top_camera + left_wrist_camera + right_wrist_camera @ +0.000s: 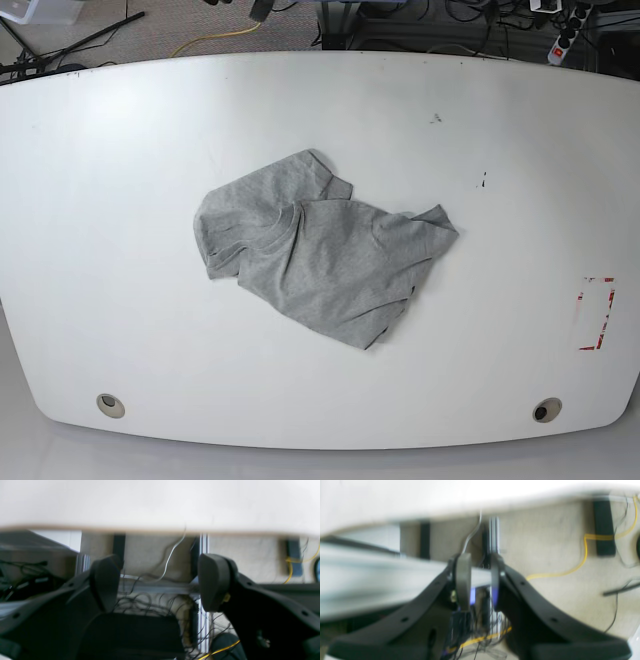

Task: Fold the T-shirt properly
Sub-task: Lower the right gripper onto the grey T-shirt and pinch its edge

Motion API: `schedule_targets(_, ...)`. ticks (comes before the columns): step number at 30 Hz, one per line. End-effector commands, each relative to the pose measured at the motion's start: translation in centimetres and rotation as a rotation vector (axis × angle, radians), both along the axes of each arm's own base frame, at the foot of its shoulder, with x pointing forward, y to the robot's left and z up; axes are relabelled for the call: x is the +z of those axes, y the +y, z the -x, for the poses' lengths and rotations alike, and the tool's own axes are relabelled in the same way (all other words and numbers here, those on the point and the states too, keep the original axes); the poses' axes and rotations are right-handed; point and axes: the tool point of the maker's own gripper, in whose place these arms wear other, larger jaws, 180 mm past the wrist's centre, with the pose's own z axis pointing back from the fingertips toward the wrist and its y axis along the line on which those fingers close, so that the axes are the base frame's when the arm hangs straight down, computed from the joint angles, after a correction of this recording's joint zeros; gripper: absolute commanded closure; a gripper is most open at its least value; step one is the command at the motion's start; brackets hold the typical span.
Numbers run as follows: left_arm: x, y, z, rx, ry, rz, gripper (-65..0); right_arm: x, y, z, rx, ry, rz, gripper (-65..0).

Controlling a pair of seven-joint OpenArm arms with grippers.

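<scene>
The T-shirt (320, 250) is light grey and lies crumpled, spread loosely, in the middle of the white table (120, 150). No black letters show on it. Neither arm appears in the base view. In the left wrist view my left gripper (158, 582) is wide open and empty, beyond the table's edge (160, 505), with floor and cables behind it. In the right wrist view my right gripper (480, 580) is also off the table (395, 497), with its fingers a narrow gap apart and nothing between them. The shirt shows in neither wrist view.
A red-and-white marked patch (597, 313) lies near the table's right edge. Two round cable holes (111, 405) (546, 410) sit near the front edge. A yellow cable (557, 574), black cables and metal frame rails lie on the floor beyond the table.
</scene>
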Motion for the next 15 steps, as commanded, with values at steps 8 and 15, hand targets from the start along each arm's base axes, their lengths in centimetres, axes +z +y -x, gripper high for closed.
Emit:
schedule_targets(8,1.8,0.2,-2.2,0.002,-0.084,-0.003,-44.6,3.6,0.3,-9.1,0.033,-0.247,-0.001,-12.8)
schedule_targets(15,2.0,0.2,-4.1,0.004,-0.14,-0.001,-45.1,3.8,1.2,-14.2,0.086,-0.298,0.005,-14.0)
